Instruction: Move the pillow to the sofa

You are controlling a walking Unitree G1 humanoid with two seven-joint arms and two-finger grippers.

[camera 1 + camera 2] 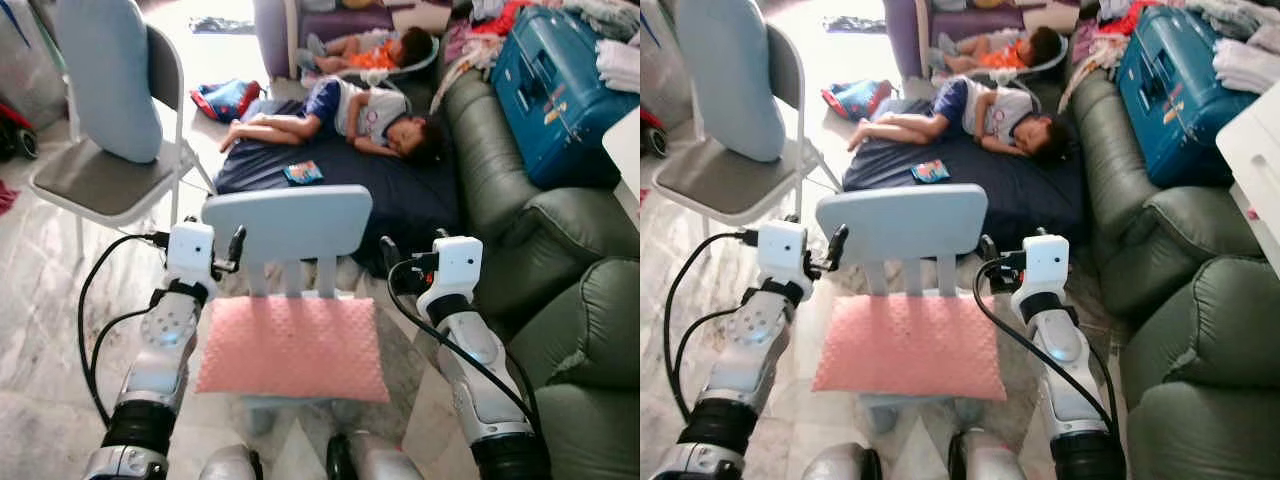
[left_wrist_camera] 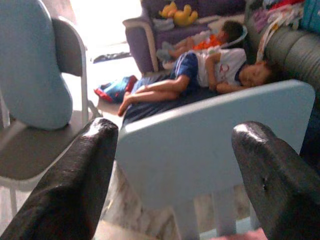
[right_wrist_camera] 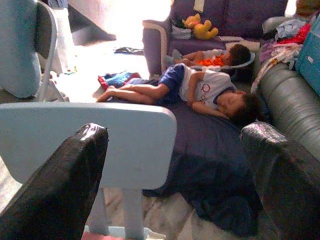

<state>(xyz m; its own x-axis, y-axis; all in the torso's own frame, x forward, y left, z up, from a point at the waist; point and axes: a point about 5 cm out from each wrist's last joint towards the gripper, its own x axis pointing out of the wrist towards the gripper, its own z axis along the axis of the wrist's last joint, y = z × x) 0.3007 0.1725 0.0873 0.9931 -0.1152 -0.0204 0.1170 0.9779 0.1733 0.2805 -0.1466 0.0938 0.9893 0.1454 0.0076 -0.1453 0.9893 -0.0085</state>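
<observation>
A pink dotted pillow (image 1: pixel 292 345) lies flat on the seat of a small light-blue chair (image 1: pixel 288 224) right in front of me. My left gripper (image 1: pixel 233 250) hovers at the left end of the chair's backrest, above the pillow's far left corner. My right gripper (image 1: pixel 391 258) is held at the backrest's right end. Both are open and hold nothing; in each wrist view the two black fingers (image 2: pixel 75 185) (image 3: pixel 60 190) stand wide apart. The green sofa (image 1: pixel 570 300) stands to my right.
A blue suitcase (image 1: pixel 550 90) and piles of clothes lie on the sofa's far end. A child sleeps on a dark blue mattress (image 1: pixel 400 195) on the floor beyond the small chair, and a smaller one in a baby rocker farther back. A grey folding chair (image 1: pixel 95 185) with a light-blue cushion stands at left.
</observation>
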